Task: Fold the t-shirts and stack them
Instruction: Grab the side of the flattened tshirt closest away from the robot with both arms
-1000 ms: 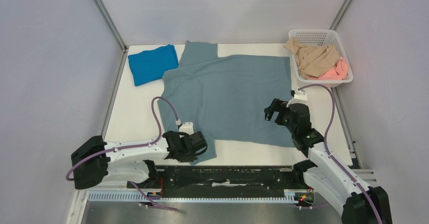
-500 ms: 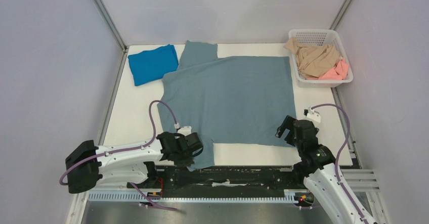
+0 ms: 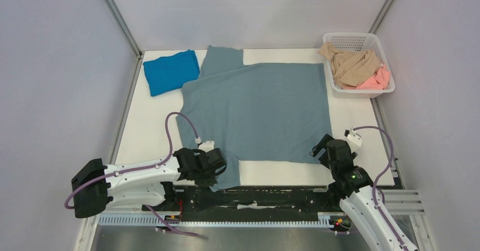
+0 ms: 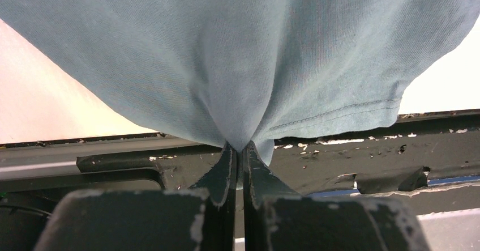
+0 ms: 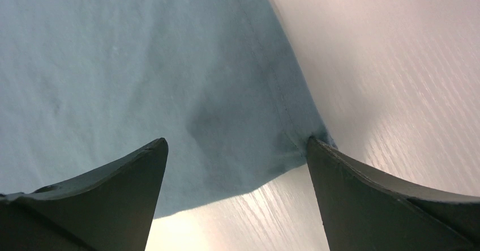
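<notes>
**Left gripper pinches the shirt's near edge; right gripper stands wide over its corner**

At the near edge of the white table (image 3: 146, 127), the left gripper (image 4: 239, 149) has its 2 black fingers pressed together on a bunch of the large dusty grey-blue cotton t-shirt (image 3: 260, 109). The cloth gathers into a point between them, and a stitched hem hangs just to the right.

The right gripper (image 5: 237, 141) is spread wide over the shirt's near right corner. 1 finger is above the cloth and the other is at the hem's tip; I cannot tell whether either touches.

The shirt itself lies flat across the table's middle. A folded bright blue t-shirt (image 3: 170, 71) sits at the far left. At the far right, a white slotted plastic basket (image 3: 362, 91) holds a crumpled tan shirt (image 3: 351, 64) and a pink shirt (image 3: 376, 80).
</notes>
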{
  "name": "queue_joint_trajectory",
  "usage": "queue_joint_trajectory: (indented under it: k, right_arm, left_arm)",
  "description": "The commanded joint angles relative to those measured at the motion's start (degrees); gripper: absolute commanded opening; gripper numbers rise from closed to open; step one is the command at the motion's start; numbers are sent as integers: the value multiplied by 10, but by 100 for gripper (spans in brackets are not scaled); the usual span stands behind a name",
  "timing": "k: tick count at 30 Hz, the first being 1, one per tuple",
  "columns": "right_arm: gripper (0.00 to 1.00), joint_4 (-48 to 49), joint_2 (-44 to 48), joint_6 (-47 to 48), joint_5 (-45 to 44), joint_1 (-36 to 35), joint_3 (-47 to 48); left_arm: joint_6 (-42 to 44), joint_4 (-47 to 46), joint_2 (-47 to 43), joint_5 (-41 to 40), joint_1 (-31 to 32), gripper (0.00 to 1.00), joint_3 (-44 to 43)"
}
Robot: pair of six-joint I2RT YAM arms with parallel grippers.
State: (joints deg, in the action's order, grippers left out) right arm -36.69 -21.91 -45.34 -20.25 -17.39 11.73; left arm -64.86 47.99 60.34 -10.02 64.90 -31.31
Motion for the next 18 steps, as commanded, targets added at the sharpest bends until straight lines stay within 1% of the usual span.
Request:
queue_joint_trajectory:
  k: [1, 3, 5, 6, 7, 10, 15, 17, 18]
  right_arm:
    - [85, 22, -1, -33, 19, 1, -39]
    - [82, 21, -3, -27, 25, 1, -28]
    - [77, 6, -7, -12, 7, 1, -10]
    - [72, 2, -9, -7, -1, 1, -4]
    - [64, 0, -9, -2, -5, 1, -3]
    - [38, 7, -10, 0, 7, 1, -14]
    - [13, 15, -11, 3, 19, 1, -23]
    - [5, 14, -11, 16, 16, 1, -9]
    - [2, 14, -13, 20, 16, 1, -2]
  left_arm:
    - [14, -11, -7, -8, 2, 2, 4]
    - [11, -10, -10, -12, 2, 2, 5]
    - [10, -11, -14, -15, 2, 2, 5]
    - [11, -14, -15, -17, 2, 2, 5]
    - [12, -14, -15, -19, 2, 2, 4]
    - [10, -14, -18, -20, 2, 2, 4]
    - [6, -14, -25, -22, 2, 2, 5]
    - [11, -20, -31, -23, 2, 2, 0]
    - [16, -27, -34, -24, 1, 2, -3]
